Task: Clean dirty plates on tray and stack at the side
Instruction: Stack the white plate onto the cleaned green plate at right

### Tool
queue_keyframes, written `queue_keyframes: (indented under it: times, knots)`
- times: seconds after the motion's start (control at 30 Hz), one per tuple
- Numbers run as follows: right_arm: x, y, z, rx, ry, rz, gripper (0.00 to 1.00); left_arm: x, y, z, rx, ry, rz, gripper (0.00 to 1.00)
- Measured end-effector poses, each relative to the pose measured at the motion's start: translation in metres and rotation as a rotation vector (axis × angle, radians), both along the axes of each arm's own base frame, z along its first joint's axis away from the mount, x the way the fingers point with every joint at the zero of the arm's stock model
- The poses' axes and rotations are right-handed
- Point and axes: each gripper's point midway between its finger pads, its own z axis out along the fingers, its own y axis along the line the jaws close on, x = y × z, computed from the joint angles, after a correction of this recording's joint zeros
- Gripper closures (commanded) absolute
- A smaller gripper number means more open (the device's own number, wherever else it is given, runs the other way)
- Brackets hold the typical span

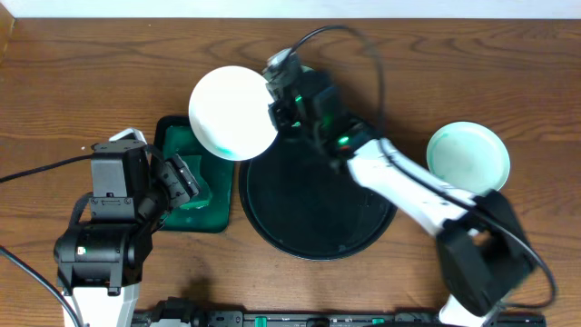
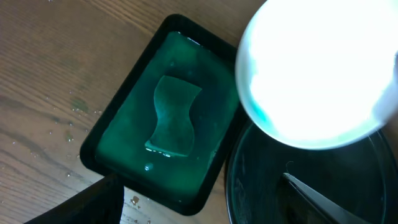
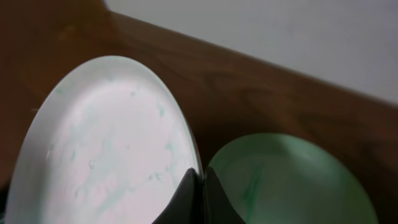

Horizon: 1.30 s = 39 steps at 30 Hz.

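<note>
Brown tabletop [image 1: 73, 73], black tray [image 1: 309, 213] at centre. Right gripper [image 3: 199, 183] pinched shut on rim of smeared plate [image 1: 231, 113], raised beside green tray [image 1: 172, 132]. Left gripper [image 1: 184, 183] fingers apart over sponge [image 2: 173, 118]. I judged: carry plate to the right, set it down on the plate there.

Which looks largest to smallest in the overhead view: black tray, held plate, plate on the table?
1. black tray
2. held plate and plate on the table: look alike; the held one is nearer the camera.
</note>
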Motion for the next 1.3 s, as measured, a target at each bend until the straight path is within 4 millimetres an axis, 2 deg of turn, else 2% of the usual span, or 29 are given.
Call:
queue_keyframes:
  times: [0.07,0.17,0.27,0.33,0.37,0.43,0.47,0.57,0.67,0.73,0.9,1.0,1.03,1.07,1.17,1.3]
  knots:
    - [-0.005,-0.016,0.015,0.048,0.059,0.003,0.99,0.000,0.000,0.000,0.000,0.000,0.000,0.21]
    - [-0.010,-0.067,0.051,0.112,0.137,-0.060,0.99,0.000,0.000,0.000,0.000,-0.002,0.000,0.21]
    - [-0.012,-0.147,0.081,0.158,0.199,-0.215,0.99,0.000,0.000,0.000,0.000,-0.001,0.000,0.21]
    - [-0.016,-0.204,0.081,0.163,0.271,-0.348,0.99,0.000,0.000,0.000,-0.001,-0.001,0.000,0.21]
    - [-0.020,-0.233,0.074,0.159,0.324,-0.418,0.99,0.000,0.000,0.000,0.000,-0.001,0.000,0.21]
    - [-0.027,-0.277,0.058,0.157,0.413,-0.534,0.99,0.000,0.000,0.000,0.000,-0.001,0.000,0.21]
    - [-0.033,-0.306,0.044,0.154,0.482,-0.613,0.99,0.000,0.000,0.000,0.000,-0.001,0.000,0.21]
    - [-0.046,-0.376,0.010,0.170,0.618,-0.810,0.99,0.000,0.000,0.000,0.000,-0.001,0.000,0.21]
    - [-0.063,-0.437,-0.024,0.206,0.724,-0.980,0.99,0.000,0.000,0.000,0.000,-0.001,0.000,0.21]
    - [-0.079,-0.466,-0.051,0.227,0.797,-1.069,0.99,0.000,0.000,0.000,0.000,-0.001,0.000,0.21]
    - [-0.116,-0.504,-0.110,0.266,0.931,-1.218,0.99,0.000,0.000,0.000,0.000,-0.001,0.000,0.21]
    - [-0.129,-0.512,-0.134,0.281,0.963,-1.265,0.99,0.000,0.000,0.000,0.000,-0.001,0.000,0.21]
    - [-0.131,-0.511,-0.139,0.280,0.968,-1.268,0.93,0.000,0.000,0.000,0.000,-0.001,0.000,0.21]
    - [-0.133,-0.510,-0.142,0.281,0.975,-1.267,0.66,0.000,0.000,0.000,0.000,-0.001,0.000,0.21]
    - [-0.125,-0.509,-0.139,0.280,0.936,-1.227,0.61,0.000,0.000,0.000,0.000,-0.001,0.000,0.21]
    - [-0.102,-0.484,-0.115,0.270,0.859,-1.083,0.61,0.000,0.000,0.000,0.000,-0.001,0.000,0.21]
